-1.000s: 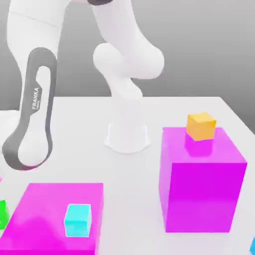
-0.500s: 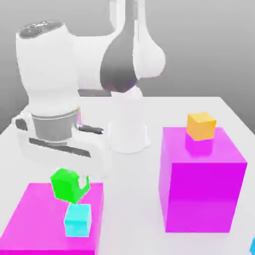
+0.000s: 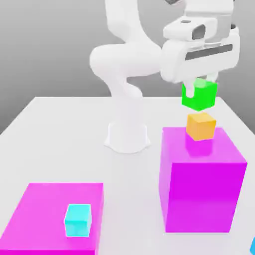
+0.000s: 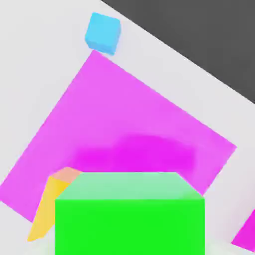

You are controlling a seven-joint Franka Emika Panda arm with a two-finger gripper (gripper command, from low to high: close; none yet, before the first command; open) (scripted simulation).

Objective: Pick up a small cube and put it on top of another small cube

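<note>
My gripper (image 3: 199, 85) is shut on the small bright green cube (image 3: 199, 94), which hangs in the air a short way above the small orange-yellow cube (image 3: 201, 126). That orange-yellow cube rests on top of the tall magenta block (image 3: 201, 182) at the exterior view's right. In the hand view the green cube (image 4: 129, 214) sits close up, and part of the orange-yellow cube (image 4: 50, 204) peeks out beside it on the magenta block's top (image 4: 124, 129).
A low, flat magenta block (image 3: 50, 214) lies at the exterior view's front left with a cyan small cube (image 3: 78, 220) on it. A blue cube (image 4: 102, 33) lies on the white table (image 3: 60, 129) beside the tall block. The arm's base (image 3: 127, 134) stands mid-table.
The arm has swung from the exterior view's left to its right, carrying the green cube up from near the flat magenta block to just above the orange-yellow cube.
</note>
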